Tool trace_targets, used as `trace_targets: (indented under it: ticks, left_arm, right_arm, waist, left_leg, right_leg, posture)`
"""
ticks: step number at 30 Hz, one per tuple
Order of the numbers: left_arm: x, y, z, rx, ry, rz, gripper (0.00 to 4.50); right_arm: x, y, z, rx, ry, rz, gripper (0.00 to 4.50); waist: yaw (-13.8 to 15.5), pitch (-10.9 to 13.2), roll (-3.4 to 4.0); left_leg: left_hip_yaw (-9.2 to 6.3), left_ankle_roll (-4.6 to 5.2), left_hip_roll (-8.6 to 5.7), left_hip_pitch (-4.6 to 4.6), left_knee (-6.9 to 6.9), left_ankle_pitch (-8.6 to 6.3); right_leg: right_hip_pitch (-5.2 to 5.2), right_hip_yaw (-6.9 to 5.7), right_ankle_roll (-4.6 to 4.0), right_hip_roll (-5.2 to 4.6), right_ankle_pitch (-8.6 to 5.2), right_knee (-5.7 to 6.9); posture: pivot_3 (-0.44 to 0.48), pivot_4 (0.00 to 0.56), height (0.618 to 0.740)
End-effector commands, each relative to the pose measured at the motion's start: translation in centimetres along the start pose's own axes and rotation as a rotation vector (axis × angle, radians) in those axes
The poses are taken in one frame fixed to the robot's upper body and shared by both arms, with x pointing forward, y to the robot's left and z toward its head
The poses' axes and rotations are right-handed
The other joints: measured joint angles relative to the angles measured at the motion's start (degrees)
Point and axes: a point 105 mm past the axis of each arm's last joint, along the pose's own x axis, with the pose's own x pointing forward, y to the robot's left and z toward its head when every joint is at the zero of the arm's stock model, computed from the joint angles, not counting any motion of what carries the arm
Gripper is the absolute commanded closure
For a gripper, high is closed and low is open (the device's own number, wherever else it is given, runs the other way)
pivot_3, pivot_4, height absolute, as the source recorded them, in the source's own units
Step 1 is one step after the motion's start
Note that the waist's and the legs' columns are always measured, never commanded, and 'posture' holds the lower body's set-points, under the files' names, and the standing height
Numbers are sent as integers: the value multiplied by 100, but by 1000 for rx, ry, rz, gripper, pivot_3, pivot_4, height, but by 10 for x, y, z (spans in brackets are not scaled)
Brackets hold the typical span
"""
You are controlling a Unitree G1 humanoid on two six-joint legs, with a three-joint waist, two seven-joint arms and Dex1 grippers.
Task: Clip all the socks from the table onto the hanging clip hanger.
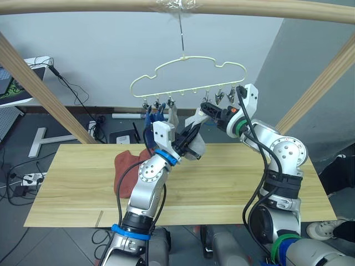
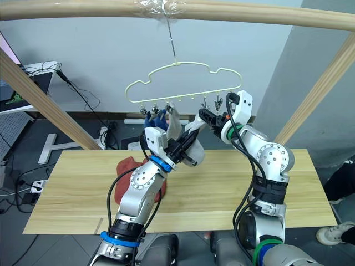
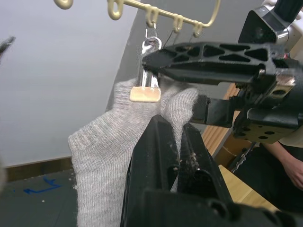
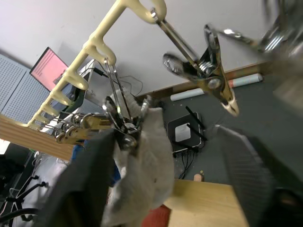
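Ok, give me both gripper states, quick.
Left gripper: shut on the light grey sock, holding it up at the clip hanger.
Right gripper: opening, letting go of the metal clip now on that sock.

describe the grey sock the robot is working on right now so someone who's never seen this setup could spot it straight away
Find the pale-yellow clip hanger hanging from the wooden pole above the table. Below its lower bar, the left gripper holds up a light grey sock at a metal clip. The blue socks beside it already hang; the rust-red socks lie on the table.
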Motion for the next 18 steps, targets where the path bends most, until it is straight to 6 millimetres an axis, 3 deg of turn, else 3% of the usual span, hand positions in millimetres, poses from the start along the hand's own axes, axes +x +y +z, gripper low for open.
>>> trace_targets:
  ticks: [1,4,10,15,18]
  left_arm:
    - [3,-3,8,29,-30,-11,4500]
    - [4,-2,7,11,-22,-19,4500]
    - [5,-2,2,-7,9,-29,2984]
    - [0,4,1,-4,24,-20,1560]
    - [-6,10,3,1,36,-9,668]
  right_arm:
    - [-5,16,19,-34,-76,66,32]
    - [-9,18,24,-57,-99,72,32]
    - [-23,24,19,-215,-63,108,0]
    - [-33,15,27,-382,-151,19,0]
    - [-39,13,14,-531,-178,-15,0]
  waist:
    - [0,0,0]
    - [0,0,0]
    - [0,0,0]
    - [0,0,0]
    - [-4,0,0]
  left_leg:
    - [0,0,0,0,0,0]
    - [0,0,-1,0,1,0]
    - [-1,1,-2,-2,0,0]
    - [0,1,-2,-2,1,0]
    - [-3,0,-1,-2,0,0]
  right_leg:
    - [0,-1,0,0,0,0]
    - [0,0,0,1,0,1]
    - [1,-1,1,2,0,-6]
    - [0,0,1,2,0,-5]
    - [1,-2,3,2,-2,-8]
  posture:
    - [-13,221,740]
    - [-12,228,740]
    - [-15,232,740]
    - [-11,235,740]
    - [-11,235,740]
